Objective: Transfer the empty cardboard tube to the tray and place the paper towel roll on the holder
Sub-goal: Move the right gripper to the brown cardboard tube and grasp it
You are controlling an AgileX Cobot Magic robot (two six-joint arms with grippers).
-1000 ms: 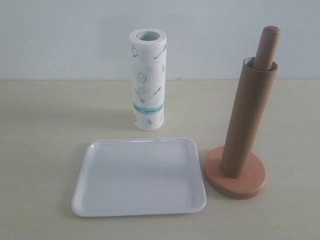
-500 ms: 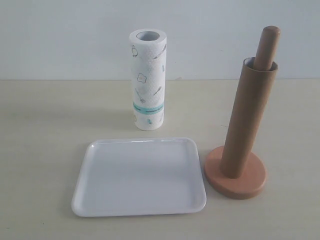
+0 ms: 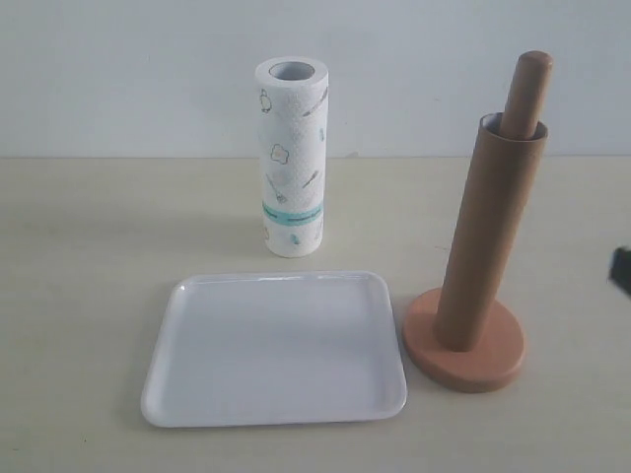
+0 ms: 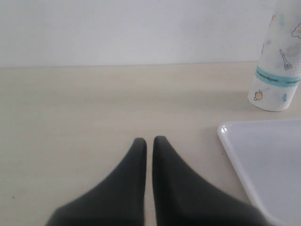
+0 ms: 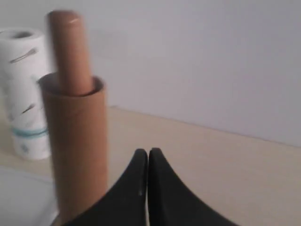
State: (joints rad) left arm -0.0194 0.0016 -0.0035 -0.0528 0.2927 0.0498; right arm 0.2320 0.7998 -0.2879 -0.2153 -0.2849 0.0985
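The brown cardboard tube (image 3: 488, 232) stands slipped over the post of the wooden holder (image 3: 463, 350), whose rounded top (image 3: 530, 84) sticks out above it. The paper towel roll (image 3: 292, 158) stands upright behind the white tray (image 3: 274, 350). My right gripper (image 5: 148, 151) is shut and empty, beside the tube (image 5: 77, 146); a dark bit of it (image 3: 621, 268) shows at the exterior view's right edge. My left gripper (image 4: 149, 140) is shut and empty over bare table, apart from the tray's corner (image 4: 235, 136) and the roll (image 4: 277, 70).
The pale wooden table (image 3: 89, 256) ends at a white wall close behind the roll.
A dark part of the right gripper has come into the exterior view at the right edge. The tube, roll, tray and holder have not moved.
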